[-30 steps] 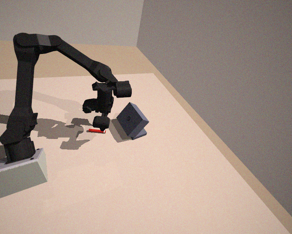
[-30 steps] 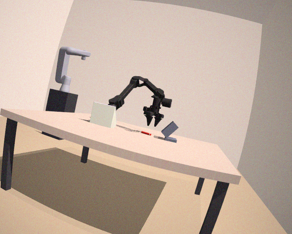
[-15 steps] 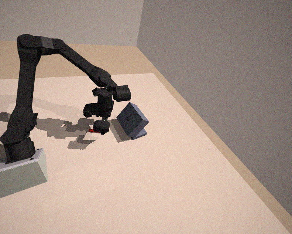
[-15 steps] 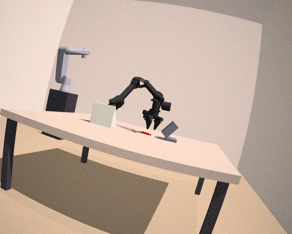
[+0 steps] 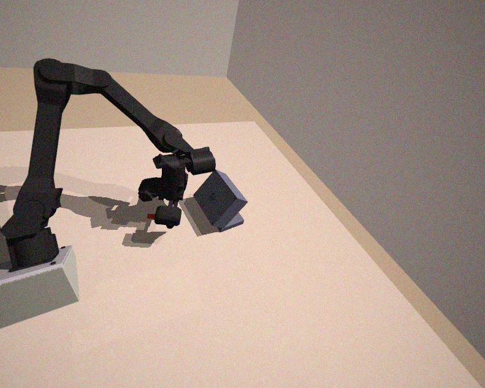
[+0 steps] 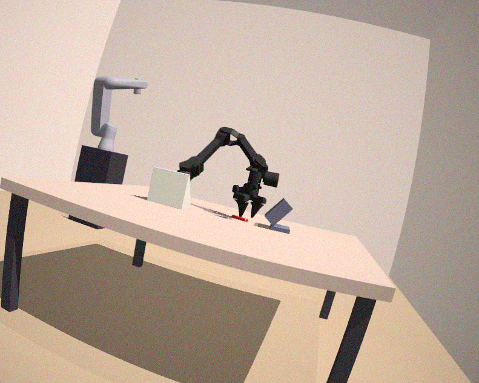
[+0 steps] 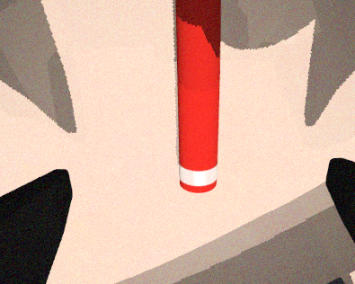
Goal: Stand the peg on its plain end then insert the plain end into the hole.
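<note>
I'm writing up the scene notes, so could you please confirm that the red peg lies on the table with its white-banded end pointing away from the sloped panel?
Not quite: the red peg lies on the table, but its white-banded end points toward the sloped panel, as the wrist view shows.

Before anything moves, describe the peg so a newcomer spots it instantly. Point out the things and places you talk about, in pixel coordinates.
On the pale pink table [image 5: 259, 293] [image 6: 222, 233], find the dark blue-grey sloped panel [image 5: 225, 194] [image 6: 278, 211]. Beside it, under the open black pincer [image 5: 168, 221] [image 6: 246, 216] [image 7: 202, 177], lies a slim red cylinder [image 5: 150, 216] [image 6: 239, 218] [image 7: 199, 124], the only red thing, white-banded near one end.
</note>
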